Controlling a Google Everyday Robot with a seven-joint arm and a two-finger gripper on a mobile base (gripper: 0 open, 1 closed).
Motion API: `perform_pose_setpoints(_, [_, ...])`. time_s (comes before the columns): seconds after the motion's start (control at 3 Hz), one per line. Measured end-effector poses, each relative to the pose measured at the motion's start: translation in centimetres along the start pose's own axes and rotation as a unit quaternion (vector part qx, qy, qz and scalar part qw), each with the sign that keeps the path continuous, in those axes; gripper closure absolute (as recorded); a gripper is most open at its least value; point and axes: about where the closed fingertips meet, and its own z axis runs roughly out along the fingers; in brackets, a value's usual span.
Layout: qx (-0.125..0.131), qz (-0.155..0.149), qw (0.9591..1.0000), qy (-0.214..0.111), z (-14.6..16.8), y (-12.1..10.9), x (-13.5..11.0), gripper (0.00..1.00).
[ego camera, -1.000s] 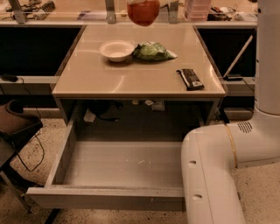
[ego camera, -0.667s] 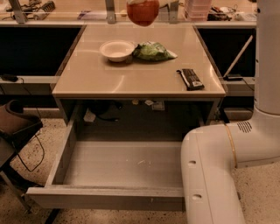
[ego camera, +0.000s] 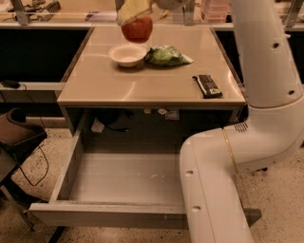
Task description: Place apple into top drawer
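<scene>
The gripper (ego camera: 135,15) sits at the top edge above the worktop (ego camera: 142,85), its upper part cut off. Its fingers (ego camera: 127,9) cover the top of the apple (ego camera: 137,30) they clasp. The white arm (ego camera: 213,190) hides much of the drawer's (ego camera: 118,178) right side. The dark bar's (ego camera: 207,86) label is too small to read.

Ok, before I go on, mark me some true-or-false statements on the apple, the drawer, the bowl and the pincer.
1. The pincer holds the apple in the air, clear of the table. True.
2. The top drawer is shut. False: it is pulled open.
3. The apple lies in the white bowl. False: the apple is in the pincer's grip, and nothing shows in the bowl.
4. A green bag lies beside the bowl. True.
</scene>
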Motion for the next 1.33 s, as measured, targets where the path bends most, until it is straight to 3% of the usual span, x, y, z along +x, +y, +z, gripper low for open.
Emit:
perform_pose_setpoints(0.33, [-0.043, 0.044, 0.9962, 0.062, 2.0, -0.4, 2.8, 1.0])
perform_pose_setpoints(0.67, [-0.102, 0.112, 0.987, 0.054, -3.8, 1.9, 3.8, 1.0])
perform_pose_setpoints(1.0, [-0.135, 0.152, 0.9779, 0.05, -3.9, 3.5, 3.1, 1.0])
perform_pose_setpoints(1.33, [-0.139, 0.154, 0.9774, 0.04, -3.2, 3.4, 2.4, 1.0])
